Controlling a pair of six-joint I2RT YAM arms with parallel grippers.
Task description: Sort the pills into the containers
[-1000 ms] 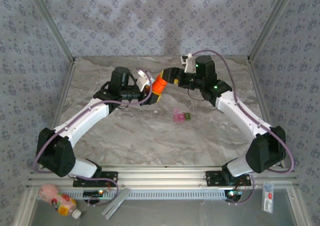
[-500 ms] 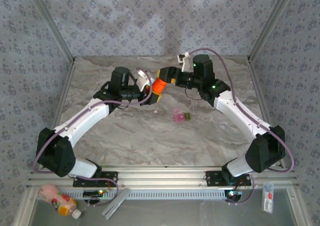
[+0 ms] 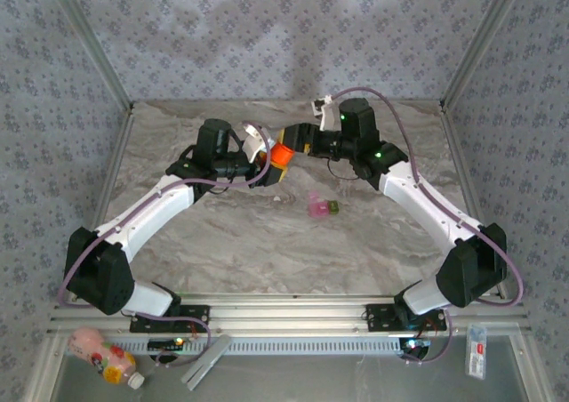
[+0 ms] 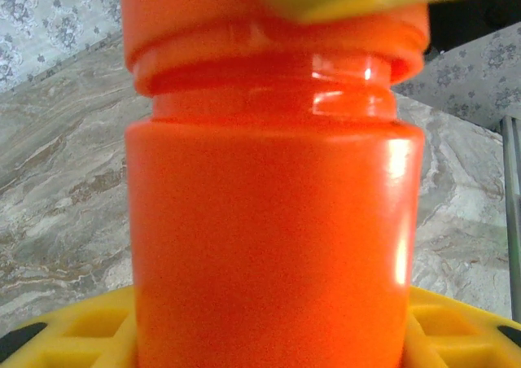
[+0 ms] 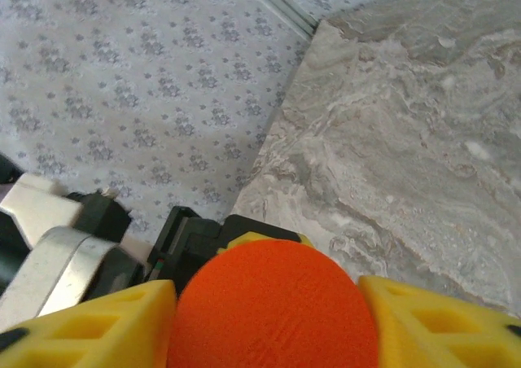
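Marble table [image 3: 267,233], upper centre: my left gripper [image 3: 266,163] held the orange bottle [image 3: 283,156], probably light, rigid and slick, by its body; right gripper [image 3: 299,141] clamped its cap [image 5: 273,303].

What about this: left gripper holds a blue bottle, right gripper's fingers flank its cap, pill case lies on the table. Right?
Not blue: the bottle is orange, as the left wrist view shows. The left gripper, right gripper, cap and pill case are as stated.

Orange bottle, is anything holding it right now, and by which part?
The left gripper holds the orange bottle around its lower body, while the right gripper is clamped on its cap.
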